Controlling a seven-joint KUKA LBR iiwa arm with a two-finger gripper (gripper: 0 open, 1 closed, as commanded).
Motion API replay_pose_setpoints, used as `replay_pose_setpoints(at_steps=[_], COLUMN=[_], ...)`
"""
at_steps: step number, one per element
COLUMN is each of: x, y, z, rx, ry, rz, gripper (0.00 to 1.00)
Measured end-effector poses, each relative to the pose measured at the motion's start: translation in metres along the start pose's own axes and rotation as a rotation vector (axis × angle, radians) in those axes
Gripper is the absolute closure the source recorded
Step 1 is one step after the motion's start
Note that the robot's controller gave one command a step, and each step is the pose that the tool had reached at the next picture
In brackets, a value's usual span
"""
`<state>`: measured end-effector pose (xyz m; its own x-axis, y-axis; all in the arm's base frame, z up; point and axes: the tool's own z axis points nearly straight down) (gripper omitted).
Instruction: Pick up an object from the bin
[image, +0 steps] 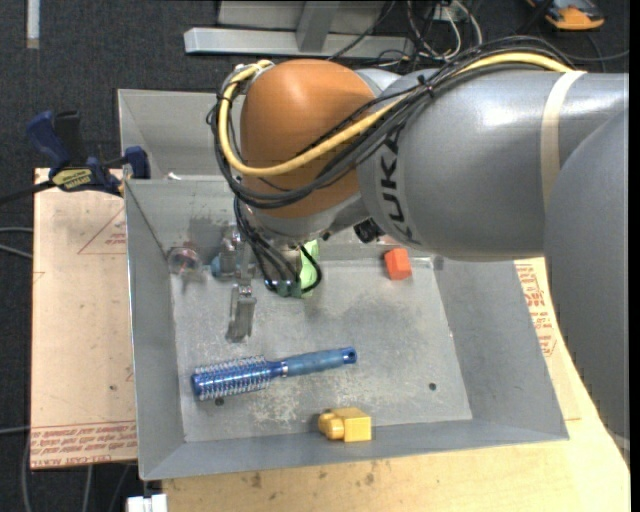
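The robot arm (480, 150) comes in from 3 o'clock and hangs its gripper (240, 332) down into the grey bin (400, 335). The gripper sits a little toward 10 o'clock from the middle of the bin, low over a bare patch of the floor. I cannot tell if the hand is spread wide or pressed together, because the big orange cover (295, 130) hides much of it. I see nothing pinched in it.

The nearest thing is a blue brush (270, 370). It lies flat at 6 o'clock from the gripper, near it but not touching. Its bristly head is the end closest to the gripper, and its handle points toward 3 o'clock. A small green thing (309, 270) peeks out at 2 o'clock from the gripper, partly under the arm. An orange block (397, 263) sits further out the same way, by the back wall. A yellow block (345, 425) rests at 5 o'clock, close to the front wall. A clear, pinkish round thing (182, 258) lies at 10 o'clock.

I think the pick has not happened yet, and this is the reaching step. Next, the hand must get right over one thing, like the thin brush handle, go down around it, squeeze, and then lift straight up
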<state>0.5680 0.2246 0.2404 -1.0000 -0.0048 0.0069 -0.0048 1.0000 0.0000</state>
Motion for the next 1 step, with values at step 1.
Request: replay_pose_setpoints(at_steps=[1], x=[0.0714], y=[-0.0271], z=[0.0786], rx=[0.004], ry=[0.005], rz=[-0.089], gripper=[0.0])
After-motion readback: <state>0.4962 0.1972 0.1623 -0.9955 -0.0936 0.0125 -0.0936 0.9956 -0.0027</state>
